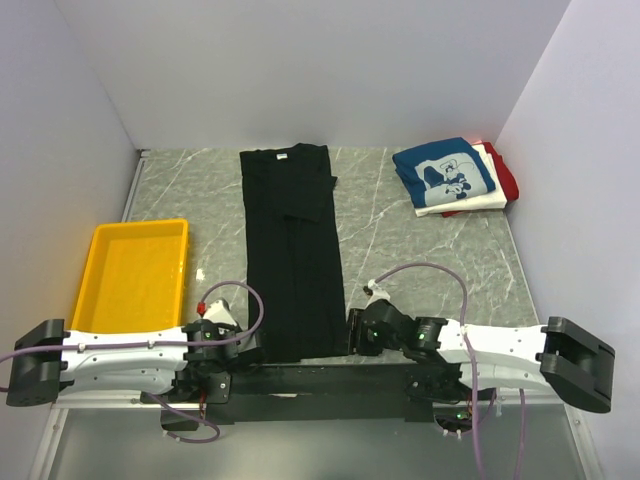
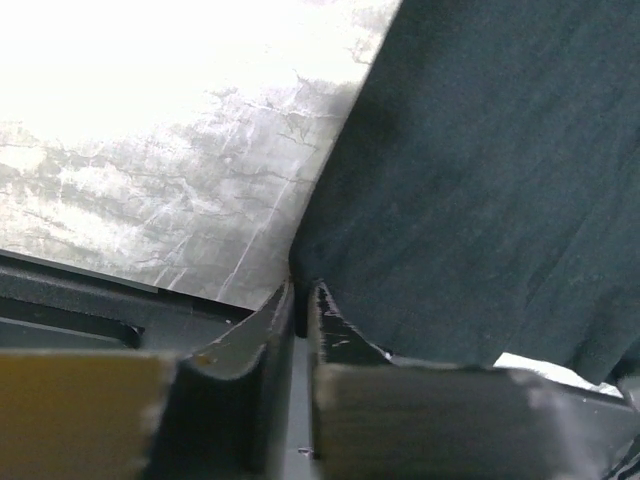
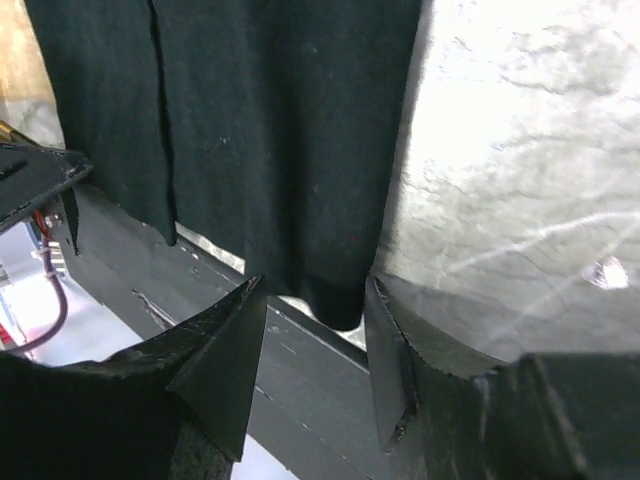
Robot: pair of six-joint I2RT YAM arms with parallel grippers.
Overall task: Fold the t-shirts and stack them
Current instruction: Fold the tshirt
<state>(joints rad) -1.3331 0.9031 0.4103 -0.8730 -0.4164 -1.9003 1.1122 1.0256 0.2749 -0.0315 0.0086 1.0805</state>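
The black t-shirt (image 1: 292,250) lies as a long narrow strip down the middle of the table, collar at the far end. My left gripper (image 1: 252,350) is at its near left corner; in the left wrist view the gripper (image 2: 300,292) is shut on the hem corner of the shirt (image 2: 480,180). My right gripper (image 1: 352,335) is at the near right corner. In the right wrist view it (image 3: 315,300) is open, and the shirt's (image 3: 280,130) corner hangs between the fingertips. A folded blue tee (image 1: 445,172) lies on a white one (image 1: 478,203) and a red one (image 1: 506,176) at the back right.
A yellow plastic tray (image 1: 135,275) stands at the left, beside the left arm. The black bar (image 1: 320,378) of the arm mount runs along the table's near edge under the shirt's hem. White walls close the table on three sides.
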